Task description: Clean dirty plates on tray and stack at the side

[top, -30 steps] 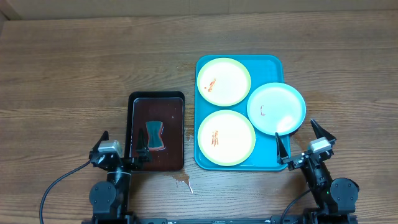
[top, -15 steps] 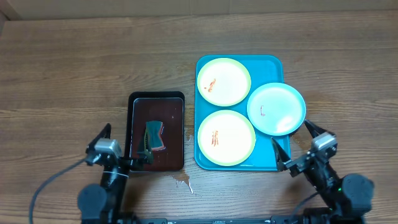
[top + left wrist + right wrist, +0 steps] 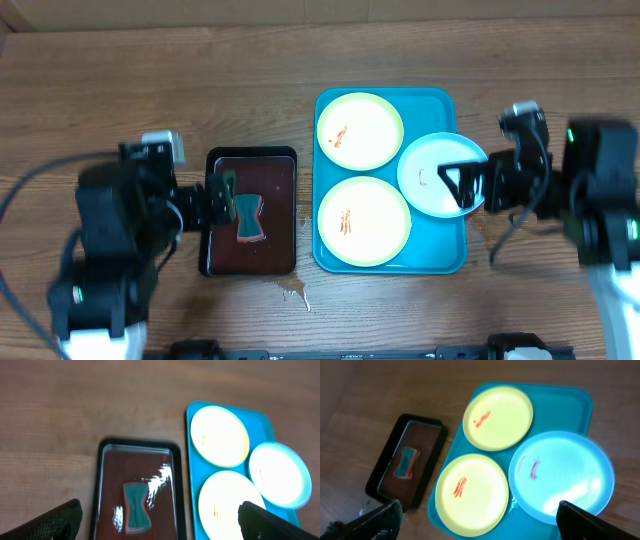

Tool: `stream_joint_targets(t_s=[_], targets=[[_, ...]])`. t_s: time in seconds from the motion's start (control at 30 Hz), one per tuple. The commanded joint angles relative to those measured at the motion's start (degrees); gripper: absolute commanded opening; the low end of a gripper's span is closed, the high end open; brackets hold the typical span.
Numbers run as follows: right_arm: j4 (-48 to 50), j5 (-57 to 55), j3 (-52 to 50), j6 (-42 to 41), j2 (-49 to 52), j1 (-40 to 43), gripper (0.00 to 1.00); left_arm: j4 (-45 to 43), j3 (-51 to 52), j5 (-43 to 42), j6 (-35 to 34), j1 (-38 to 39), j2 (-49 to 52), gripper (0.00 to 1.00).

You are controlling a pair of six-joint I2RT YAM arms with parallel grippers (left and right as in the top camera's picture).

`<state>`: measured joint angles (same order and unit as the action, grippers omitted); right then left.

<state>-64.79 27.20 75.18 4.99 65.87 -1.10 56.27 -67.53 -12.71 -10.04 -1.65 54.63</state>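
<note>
Left gripper (image 3: 159, 506) and right gripper (image 3: 480, 505) hover spread and empty. We judge wiping not begun; next, we seize the sponge (image 3: 135, 508).

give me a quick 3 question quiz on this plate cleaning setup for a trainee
1. Fill in: the blue plate overhangs the turquoise tray on the robot's ____ side.
2. True or false: the far yellow plate and the near yellow plate both carry red-orange smears.
3. Where is the sponge? A: on the turquoise tray. B: in the black tray of dark liquid. C: on the bare table.

Key: 1 right; 2 true; 3 B.
</note>
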Motion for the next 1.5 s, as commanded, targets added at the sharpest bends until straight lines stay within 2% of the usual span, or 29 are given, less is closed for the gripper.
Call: stream_joint_targets(t_s=[0.0, 0.07, 0.17, 0.27, 0.37, 0.4, 0.5, 0.57, 0.67, 0.8, 1.0, 1.23, 1.33, 1.47], targets=[[-1.9, 1.16, 3.98, -4.9, 7.65, 0.33, 1.0, 4.74, -7.15, -1.64, 0.96, -0.2, 7.08, 1.0], [-2.84, 3.17, 3.96, -8.28, 11.52, 0.31, 1.0, 6.29, -8.46, -2.62, 0.81, -0.2, 10.34, 1.0], [-5.44, 3.5, 2.12, -7.02, 15.98, -1.68, 1.0, 8.94, -8.44, -7.54, -2.82, -0.2, 14.1, 1.0], [-4.07, -1.4, -2.69, -7.52, 16.35, -6.25, 1.0, 11.04, -8.44, -11.32, -2.78, -0.2, 17.0, 1.0], [0.15, -10.56, -9.27, -15.37, 16.28, -12.13, 0.99, 11.72, -8.44, -11.56, -2.69, -0.2, 19.34, 1.0], [2.34, -14.19, -12.07, -18.45, 16.28, -14.1, 0.93, 12.15, -8.44, -11.56, -1.97, -0.2, 20.04, 1.0], [9.46, -20.02, -19.45, -24.94, 16.31, -17.66, 0.67, 13.92, -8.39, -11.52, 0.22, -0.13, 21.51, 1.0], [15.34, -20.52, -24.46, -26.08, 16.41, -18.6, 0.57, 14.75, -8.37, -11.28, 2.36, 0.09, 22.34, 1.0], [21.79, -20.57, -29.33, -26.03, 16.52, -18.51, 0.56, 15.8, -8.37, -10.88, 5.81, 1.68, 23.34, 0.95], [26.93, -20.13, -30.95, -25.14, 16.7, -18.45, 0.51, 16.15, -8.37, -5.9, 5.53, 4.44, 23.47, 0.87], [29.55, -19.52, -30.95, -23.87, 21.84, -18.56, 0.45, 15.47, -8.37, 4.37, -1.6, 7.78, 23.47, 0.8], [31.71, -19.5, -30.8, -24.33, 27.82, -18.56, 0.26, 15.58, -8.26, 12.98, -7.65, 10.95, 23.47, 0.79], [32.0, -19.69, -29.97, -24.33, 27.74, -18.56, 0.12, 14.8, -7.04, 14.71, -10.19, 11.21, 23.5, 0.77], [31.74, -19.74, -28.35, -24.33, 27.74, -18.56, 0.06, 11.13, -2.58, 14.43, -11.91, 11.21, 24.09, 0.77]])
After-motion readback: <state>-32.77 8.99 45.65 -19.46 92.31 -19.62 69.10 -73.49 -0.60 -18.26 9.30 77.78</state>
